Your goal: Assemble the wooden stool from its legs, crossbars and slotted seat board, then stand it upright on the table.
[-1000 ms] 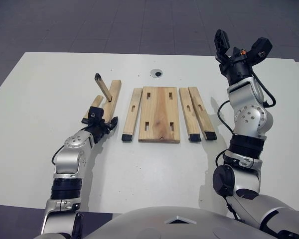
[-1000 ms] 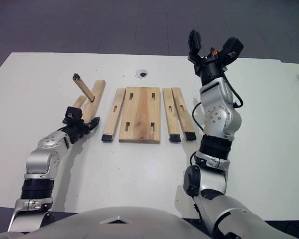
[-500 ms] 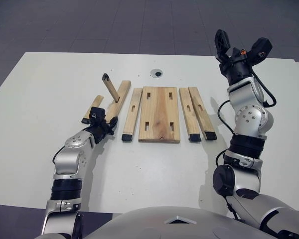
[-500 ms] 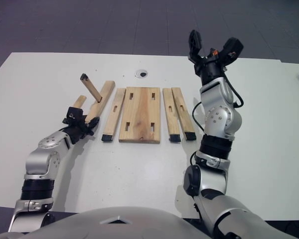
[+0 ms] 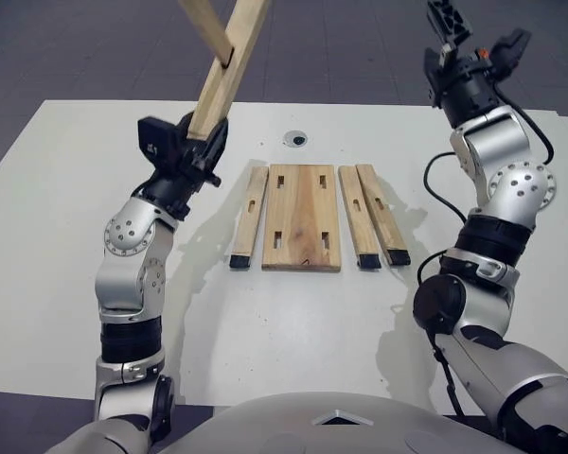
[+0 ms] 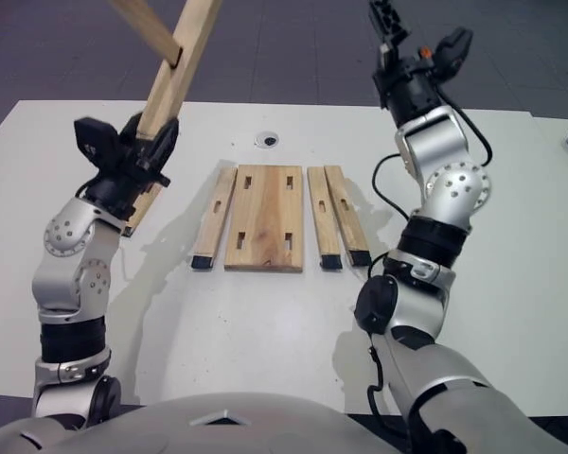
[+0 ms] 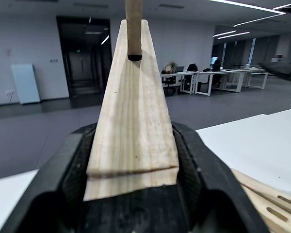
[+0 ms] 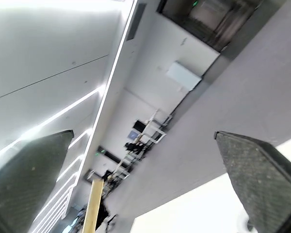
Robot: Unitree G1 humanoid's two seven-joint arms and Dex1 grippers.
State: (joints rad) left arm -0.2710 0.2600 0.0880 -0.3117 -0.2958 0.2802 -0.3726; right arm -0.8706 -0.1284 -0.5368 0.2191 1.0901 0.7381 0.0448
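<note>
My left gripper (image 5: 185,151) is shut on the lower end of a wooden leg (image 5: 229,66) and holds it tilted, high over the table's left side. A crossbar (image 5: 206,24) sticks out of a slot in that leg; the left wrist view shows the leg (image 7: 133,111) between the fingers (image 7: 189,155). The slotted seat board (image 5: 303,216) lies flat mid-table, with one leg (image 5: 249,216) on its left and two legs (image 5: 359,216) (image 5: 383,213) on its right. My right gripper (image 5: 478,33) is open and empty, raised above the table's far right.
A short wooden piece (image 6: 142,210) lies on the table under my left forearm. A round cable hole (image 5: 296,139) sits behind the seat board. The white table (image 5: 303,322) has bare room in front of the parts.
My left arm has lifted the leg with its crossbar off the table, from flat to steeply raised. My right gripper has risen a little higher.
</note>
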